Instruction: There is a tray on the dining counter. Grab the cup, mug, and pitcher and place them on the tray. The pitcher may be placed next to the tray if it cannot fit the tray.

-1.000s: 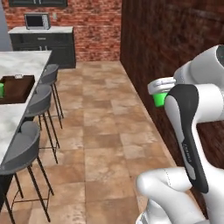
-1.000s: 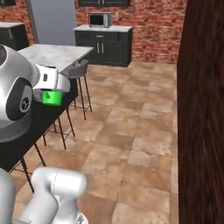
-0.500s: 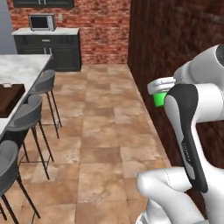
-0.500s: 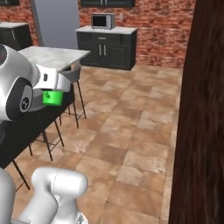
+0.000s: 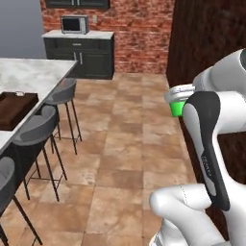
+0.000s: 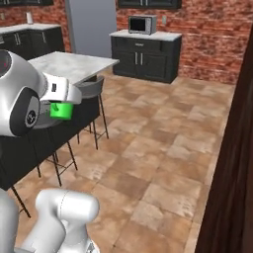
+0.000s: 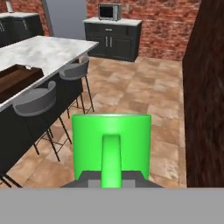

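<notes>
Since a second ago the whole scene has slid across both base views, so your base has turned or driven; the gripper (image 7: 112, 183) has kept its clenched hold on the mug (image 7: 111, 146), carried high in front of the arm with its loop handle facing the hand camera. From the base cameras you see the same mug (image 5: 178, 108) as a green patch tucked under the wrist.

At about 10 o'clock lies the dining counter (image 5: 33, 72), white veined marble over a dark base. One tray (image 5: 14, 109) sits on it near the close edge, dark brown. You can count three grey stools along that edge; the nearest whole one (image 5: 36, 129) stands just beside the tray's side of the island.

Straight ahead at 12 o'clock the tan tiled floor (image 5: 125, 144) runs open to a dark cabinet (image 5: 79, 55) with one microwave (image 5: 74, 24) on top, backed by red brick. At 2 o'clock a dark wood wall (image 5: 211, 43) stands close alongside the arm.
</notes>
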Available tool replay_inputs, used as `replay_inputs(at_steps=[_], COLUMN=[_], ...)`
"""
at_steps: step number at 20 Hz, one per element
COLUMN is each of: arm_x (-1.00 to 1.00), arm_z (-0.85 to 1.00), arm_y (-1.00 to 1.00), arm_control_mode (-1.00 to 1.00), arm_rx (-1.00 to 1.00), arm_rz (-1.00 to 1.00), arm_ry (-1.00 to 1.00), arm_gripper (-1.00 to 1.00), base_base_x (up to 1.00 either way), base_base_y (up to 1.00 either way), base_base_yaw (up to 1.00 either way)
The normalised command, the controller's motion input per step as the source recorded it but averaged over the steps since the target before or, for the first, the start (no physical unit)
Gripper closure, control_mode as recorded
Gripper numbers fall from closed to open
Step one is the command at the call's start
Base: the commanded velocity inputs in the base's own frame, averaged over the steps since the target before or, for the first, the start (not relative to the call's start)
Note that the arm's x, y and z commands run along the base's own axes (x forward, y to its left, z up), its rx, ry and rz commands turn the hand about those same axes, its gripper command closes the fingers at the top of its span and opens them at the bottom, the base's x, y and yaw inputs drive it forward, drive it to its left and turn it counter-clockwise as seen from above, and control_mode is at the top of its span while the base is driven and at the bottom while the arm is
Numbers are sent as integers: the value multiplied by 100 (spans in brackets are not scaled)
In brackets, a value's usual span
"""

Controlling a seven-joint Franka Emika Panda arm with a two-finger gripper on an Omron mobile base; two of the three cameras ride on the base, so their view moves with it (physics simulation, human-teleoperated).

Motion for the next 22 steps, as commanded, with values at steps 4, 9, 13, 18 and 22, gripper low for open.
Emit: replay_inputs(at_steps=[4, 9, 13, 18, 22], arm_x=[0, 0, 0, 0, 0], arm_z=[0, 0, 0, 0, 0], arm_y=[0, 0, 0, 0, 0], arm_control_mode=[100, 100, 100, 100, 100], arm_rx=[0, 0, 0, 0, 0], arm_rz=[0, 0, 0, 0, 0], arm_ry=[0, 0, 0, 0, 0], arm_gripper=[100, 100, 100, 100, 100], base_base_x=[72, 78, 78, 65, 46], base_base_y=[-24, -48, -48, -42, -47], base_base_yaw=[51, 55, 58, 60, 61])
